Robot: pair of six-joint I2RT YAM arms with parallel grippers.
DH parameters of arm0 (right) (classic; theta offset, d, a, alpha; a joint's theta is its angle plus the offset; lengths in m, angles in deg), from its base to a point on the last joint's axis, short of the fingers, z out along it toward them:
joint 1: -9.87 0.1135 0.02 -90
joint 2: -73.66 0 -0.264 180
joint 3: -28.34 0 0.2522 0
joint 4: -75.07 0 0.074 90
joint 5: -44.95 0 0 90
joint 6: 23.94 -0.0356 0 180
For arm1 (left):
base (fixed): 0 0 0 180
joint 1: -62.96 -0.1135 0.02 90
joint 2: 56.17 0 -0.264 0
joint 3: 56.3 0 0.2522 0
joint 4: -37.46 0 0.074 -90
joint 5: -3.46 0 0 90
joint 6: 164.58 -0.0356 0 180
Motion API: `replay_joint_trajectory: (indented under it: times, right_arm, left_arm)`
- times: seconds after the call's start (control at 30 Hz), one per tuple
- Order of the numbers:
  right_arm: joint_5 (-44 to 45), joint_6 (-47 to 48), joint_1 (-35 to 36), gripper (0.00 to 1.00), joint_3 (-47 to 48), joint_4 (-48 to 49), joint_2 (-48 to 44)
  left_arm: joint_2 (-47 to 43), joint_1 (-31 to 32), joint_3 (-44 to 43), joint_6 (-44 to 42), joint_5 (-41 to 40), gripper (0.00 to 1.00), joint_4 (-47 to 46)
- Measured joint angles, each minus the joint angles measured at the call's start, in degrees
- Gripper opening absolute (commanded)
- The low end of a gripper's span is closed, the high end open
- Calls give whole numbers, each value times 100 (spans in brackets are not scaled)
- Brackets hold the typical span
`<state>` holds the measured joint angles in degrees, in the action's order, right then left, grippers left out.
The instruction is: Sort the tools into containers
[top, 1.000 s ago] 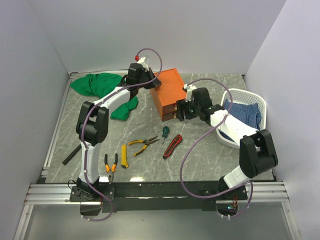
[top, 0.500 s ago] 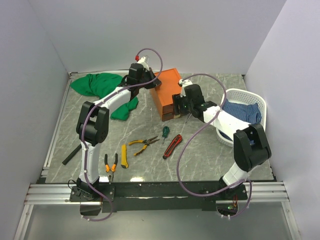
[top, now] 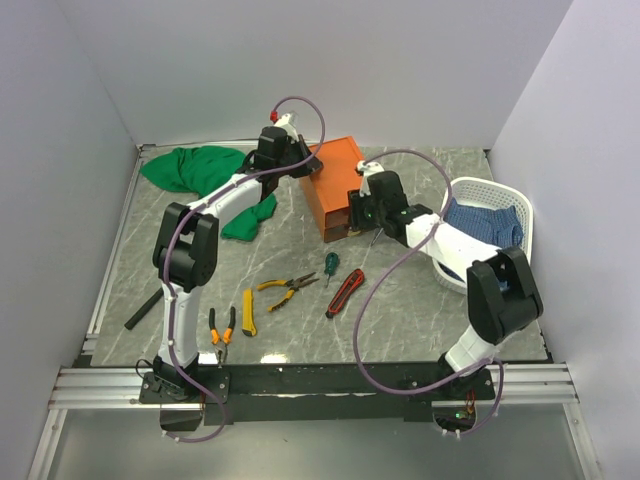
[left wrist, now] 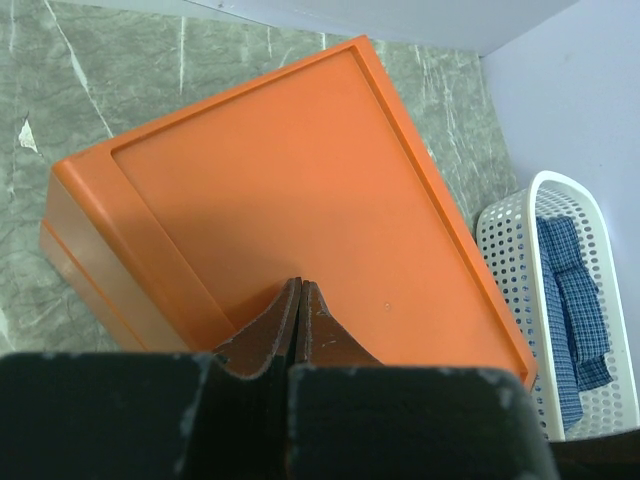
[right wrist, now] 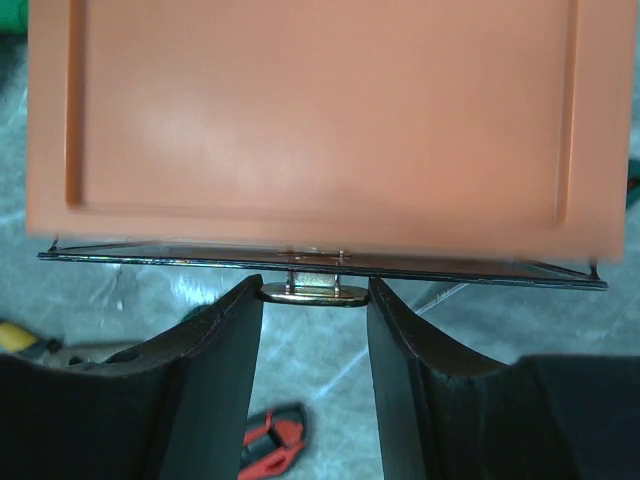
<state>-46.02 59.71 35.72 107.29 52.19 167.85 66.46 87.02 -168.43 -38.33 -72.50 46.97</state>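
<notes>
Since the yellow-handled pliers, red-black knife, green screwdriver and the other tools all lie on the table, your sorting has not begun. Your left gripper, closed on nothing, rests on the orange box. Your right gripper is closed on the drawer handle.

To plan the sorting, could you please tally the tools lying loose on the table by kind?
Pliers: 2, orange-black pliers and yellow-handled pliers
Utility knives: 2, yellow knife and red-black knife
Screwdrivers: 2, green screwdriver and another partly hidden by the right gripper
Hammers: 1, black-handled hammer, head unclear
Total: 7
</notes>
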Motion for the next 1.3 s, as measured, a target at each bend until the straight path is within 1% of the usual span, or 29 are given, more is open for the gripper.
replay_joint_trajectory:
  times: [0.23,0.53,0.63,0.67,0.73,0.77,0.8,0.9,0.93,1.0,1.1,1.13,1.23,1.3]
  right_arm:
    - [-129,11,0,35,-793,-120,-817]
    - [-264,22,0,35,-1287,-424,-1473]
    - [-315,24,0,53,-1449,-507,-1659]
    - [-328,26,0,67,-1504,-518,-1711]
    - [-385,63,0,77,-1554,-610,-1816]
    - [-417,92,0,82,-1554,-695,-1845]
    - [-468,142,-2,83,-1545,-824,-1880]
    - [-632,472,-7,85,-1283,-1493,-1928]
    - [-675,595,-13,86,-1113,-1759,-1930]
    - [-739,793,-26,85,-743,-2232,-1934]
    - [-874,1049,-208,82,-197,-2872,-2000]
    - [-922,1088,-339,81,-101,-3005,-2055]
    - [-1029,1091,-1075,78,37,-3248,-2334]
    - [-1021,955,-1567,75,46,-3174,-2463]
  left_arm:
    - [72,2,-33,-4,-44,1,-133]
    - [184,4,-168,-72,-151,1,-197]
    - [225,4,-234,-133,-199,1,-190]
    - [238,4,-254,-149,-203,1,-186]
    - [269,4,-306,-188,-203,1,-186]
    - [271,4,-323,-212,-199,1,-175]
    - [273,4,-337,-219,-195,1,-157]
    - [273,4,-461,-247,-146,5,20]
    - [273,4,-516,-249,-120,9,76]
    - [273,4,-684,-240,-63,13,219]
    - [232,2,-920,-216,-20,33,251]
    - [179,2,-933,-195,-9,51,264]
    - [-94,-48,-911,-31,26,86,358]
    - [-367,-120,-822,90,22,92,398]
